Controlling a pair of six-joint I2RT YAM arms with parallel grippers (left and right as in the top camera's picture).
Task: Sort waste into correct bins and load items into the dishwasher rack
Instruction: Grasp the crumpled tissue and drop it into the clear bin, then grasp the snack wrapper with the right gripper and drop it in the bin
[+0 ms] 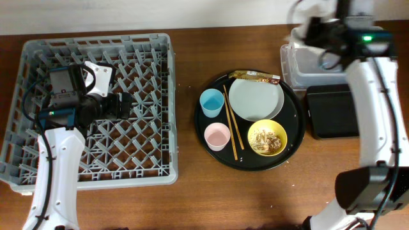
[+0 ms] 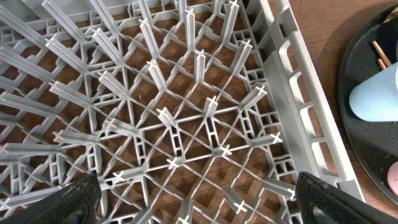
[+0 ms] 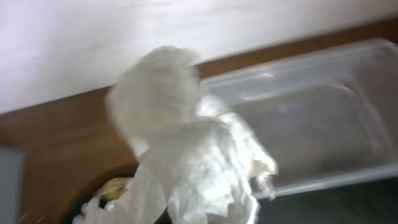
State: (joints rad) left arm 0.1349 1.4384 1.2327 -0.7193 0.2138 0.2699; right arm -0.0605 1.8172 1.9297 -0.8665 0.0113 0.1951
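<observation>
The grey dishwasher rack [image 1: 38, 51] stands at the left. My left gripper [image 1: 121, 105] hangs open and empty over its pegs [image 2: 199, 124], fingertips wide apart [image 2: 199, 202]. On the round black tray [image 1: 291, 153] stand a light-blue cup [image 1: 211, 102], a pink cup [image 1: 217, 135], a yellow bowl [image 1: 275, 150] with noodle scraps [image 1: 265, 138], a pale plate-bowl [image 1: 255, 98], chopsticks [image 1: 230, 124] and a brown-gold wrapper [image 1: 254, 76]. My right gripper [image 1: 317, 32] is above the clear tub [image 1: 300, 67] and holds the crumpled white tissue [image 3: 186, 149], which hides its fingers. The tub [image 3: 323, 118] lies behind it.
The shallow black tray [image 1: 332, 112] lies in front of the clear tub, right of the round tray. The blue cup [image 2: 376, 99] and the round tray's rim [image 2: 348, 112] show just right of the rack wall [image 2: 298, 106] in the left wrist view.
</observation>
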